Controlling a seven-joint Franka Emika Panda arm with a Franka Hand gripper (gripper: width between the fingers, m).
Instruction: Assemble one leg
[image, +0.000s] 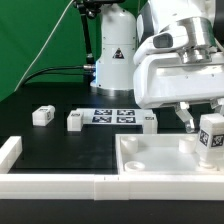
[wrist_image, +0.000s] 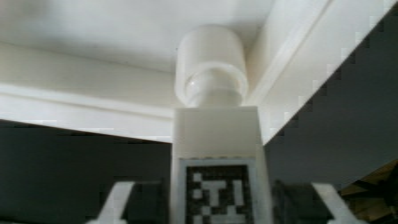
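One leg (image: 210, 135) stands at a corner socket of the tray (image: 160, 170), your tool (wrist_image: 224, 205) closed on the leg; tightening likely not yet done. Three spare legs (image: 42, 116) (image: 76, 120) (image: 148, 122) wait toward the far edge of the surface (image: 60, 150).

leg (image: 212, 136) at tray-like piece's corner: white plastic, smooth, matt printed tag | tray-like piece (image: 150, 160): white plastic, smooth, faint sheen | desk (image: 60, 148): black, matt | marker board (image: 112, 116) behind tray-like piece: white, flat, matt
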